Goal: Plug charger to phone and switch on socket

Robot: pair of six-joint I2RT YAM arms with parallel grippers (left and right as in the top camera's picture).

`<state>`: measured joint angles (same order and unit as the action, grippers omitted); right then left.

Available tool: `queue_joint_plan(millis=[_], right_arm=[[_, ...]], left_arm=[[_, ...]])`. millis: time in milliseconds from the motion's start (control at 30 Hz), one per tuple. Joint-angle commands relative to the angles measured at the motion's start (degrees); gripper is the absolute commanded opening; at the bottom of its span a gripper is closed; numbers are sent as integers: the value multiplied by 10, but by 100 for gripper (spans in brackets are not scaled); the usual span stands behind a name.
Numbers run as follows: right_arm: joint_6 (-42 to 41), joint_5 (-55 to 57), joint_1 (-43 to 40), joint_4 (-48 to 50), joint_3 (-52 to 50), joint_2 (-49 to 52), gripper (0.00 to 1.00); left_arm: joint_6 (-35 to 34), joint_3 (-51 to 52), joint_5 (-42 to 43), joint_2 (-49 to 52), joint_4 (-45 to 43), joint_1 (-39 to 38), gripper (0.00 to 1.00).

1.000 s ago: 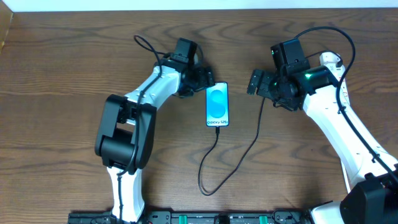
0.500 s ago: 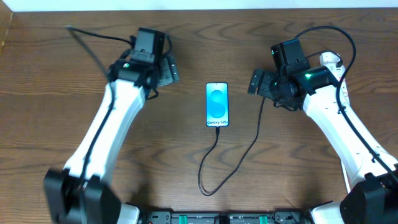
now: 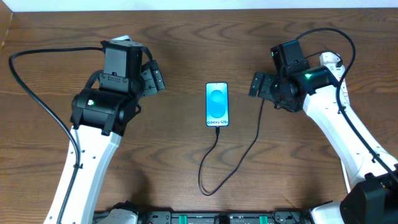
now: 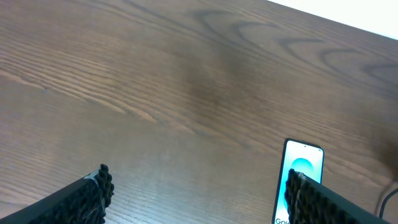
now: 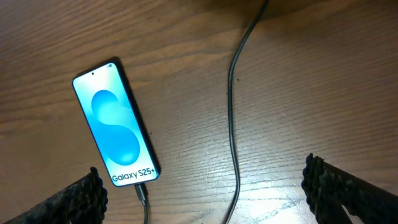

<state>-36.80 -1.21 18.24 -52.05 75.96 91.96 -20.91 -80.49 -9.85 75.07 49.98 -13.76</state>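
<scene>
On the table (image 3: 186, 37), the phone (image 5: 115, 124) — charger (image 5: 230, 112) at its bottom edge.

This is looking like a robotics lab bench rather than a home or an office. Two white-and-black jointed robot arms, the left arm (image 3: 99, 112) and the right arm (image 3: 339, 124), are rising from black mounting hardware (image 3: 205, 218) that is running along the near edge of a dark brown wood-grain surface (image 3: 292, 186). Thin black supply cables (image 3: 56, 51) are looping loose from the arms, and a small green status light (image 3: 307, 77) is glowing on the right arm. The wrist cameras are looking out between the ribbed black fingers of the left end effector (image 4: 197, 186) and the right end effector (image 5: 202, 180), both spread wide. A pale wall strip (image 3: 186, 5) is bordering the far edge.
</scene>
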Motion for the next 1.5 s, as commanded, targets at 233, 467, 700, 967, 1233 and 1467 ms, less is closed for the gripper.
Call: queue_joint_plan(millis=[233,467,700,967,1233,1467], right_arm=[[52,11,1,16,1,-6,99],[148,-80,-42,13,49,-10,99],[246,-131,-148,-70,146,-10,99],[332,-214,-324,-112,198,-9,99],[446,-249,-438,-115,198,23,99],[552,-254,-446,-110,198,97,99]], left_arm=[[7,-4,-14,-2,3,-1,90],[7,-4,-14,-2,3,-1,90],[7,-4,-14,-2,3,-1,90],[7,-4,-14,-2,3,-1,90],[7,-4,-14,-2,3,-1,90],[7,-4,-14,-2,3,-1,90]])
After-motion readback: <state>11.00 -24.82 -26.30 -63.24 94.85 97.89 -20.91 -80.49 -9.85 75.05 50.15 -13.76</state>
